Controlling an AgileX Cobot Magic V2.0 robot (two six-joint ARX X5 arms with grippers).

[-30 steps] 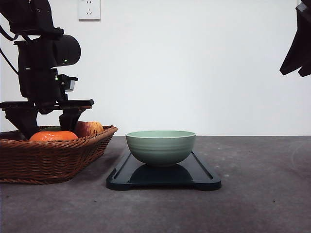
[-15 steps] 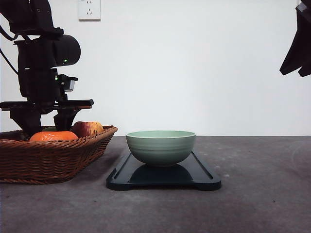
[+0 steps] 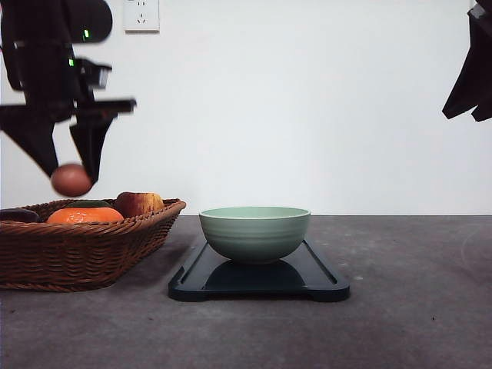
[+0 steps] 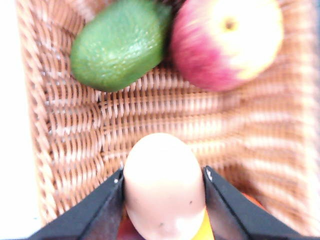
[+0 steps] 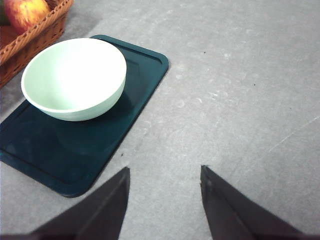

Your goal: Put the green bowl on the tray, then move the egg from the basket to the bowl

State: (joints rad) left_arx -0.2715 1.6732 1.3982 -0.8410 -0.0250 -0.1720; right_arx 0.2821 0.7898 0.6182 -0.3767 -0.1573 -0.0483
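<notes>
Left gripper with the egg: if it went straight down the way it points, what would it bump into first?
Probably the basket floor: the left gripper holds the egg above bare wicker, beside the avocado and apple.

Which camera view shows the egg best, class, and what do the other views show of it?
The left wrist view: the egg is large and close, clamped by the left gripper over the basket. The front view shows it small and blurred, held above the basket's rim. The right wrist view looks instead at the green bowl on the tray.
</notes>
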